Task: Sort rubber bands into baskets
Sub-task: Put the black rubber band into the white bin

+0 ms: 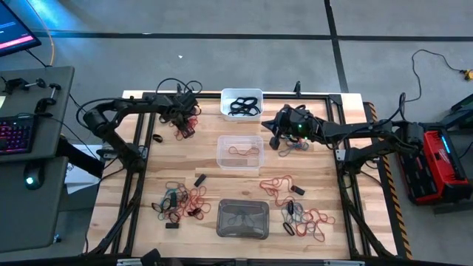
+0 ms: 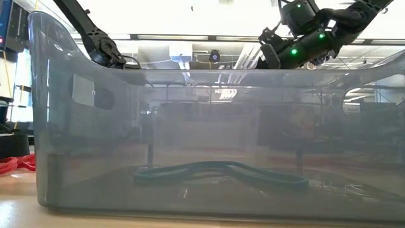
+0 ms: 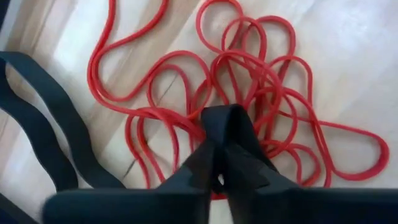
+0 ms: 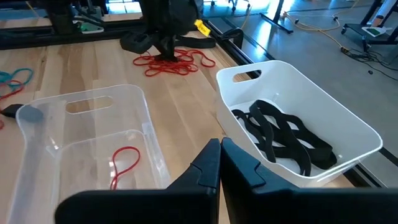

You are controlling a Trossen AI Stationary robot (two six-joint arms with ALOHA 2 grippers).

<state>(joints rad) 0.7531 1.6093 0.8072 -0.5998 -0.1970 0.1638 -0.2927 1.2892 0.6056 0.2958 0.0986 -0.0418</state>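
A tangle of red rubber bands (image 3: 249, 81) lies on the wooden table at the far left, beside wide black bands (image 3: 37, 130). My left gripper (image 3: 219, 118) points down into this tangle (image 1: 185, 131), shut on it. My right gripper (image 4: 219, 149) is shut on nothing and hovers between the clear basket (image 4: 81, 118) and the white basket (image 4: 298, 78). The white basket holds black bands (image 4: 283, 137), and the clear one a red band (image 4: 124, 163). The grey basket (image 1: 242, 219) stands at the near edge with a dark band (image 2: 215, 172) on its floor. My left gripper comes from above, pointing steeply down, its fingertips (image 3: 233, 121) closed in the middle of the red tangle. Red strands (image 3: 196, 127) run in under the tips from both sides; the tips hide how many lie between them. The tangle lies slack on the table.
Loose red, black and teal bands lie in heaps at the near left (image 1: 181, 201), near right (image 1: 303, 218) and centre right (image 1: 281, 182), with more below my right gripper (image 1: 292, 146). A single black band (image 1: 157, 138) lies near the left edge. Bare wood shows between the heaps.
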